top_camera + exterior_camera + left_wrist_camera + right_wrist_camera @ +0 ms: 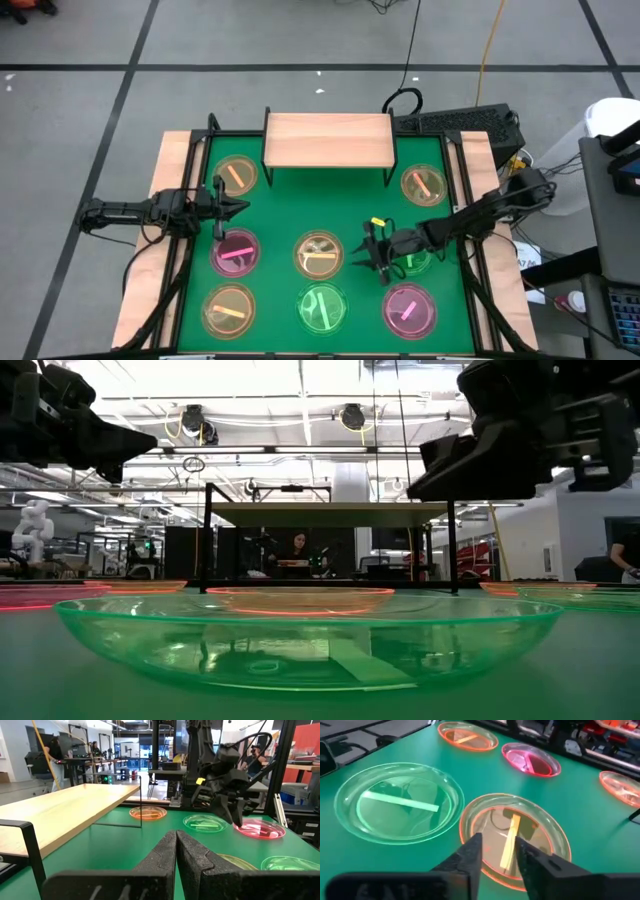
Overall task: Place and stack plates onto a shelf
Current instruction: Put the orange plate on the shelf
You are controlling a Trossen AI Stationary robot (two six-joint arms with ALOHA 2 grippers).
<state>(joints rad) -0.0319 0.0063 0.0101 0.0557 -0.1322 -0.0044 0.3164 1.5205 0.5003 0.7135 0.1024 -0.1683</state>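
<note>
Green see-through plastic plate with a pale stripe sits closest, flat on the green felt-looking tabletop. Just past it, my right claw hangs with its fingers a little apart, nothing in them, right over the near rim of the yellowish round plate with the orange edge. So I'd call this the approach for a first pickup. These plates are thin, slick and shallow, so the next move probably means pinching the rim. My left claw waits by the tabletop's left side, clenched on nothing. Farthest back, the light-wood board shelf on thin black legs has no plates on it.
</note>
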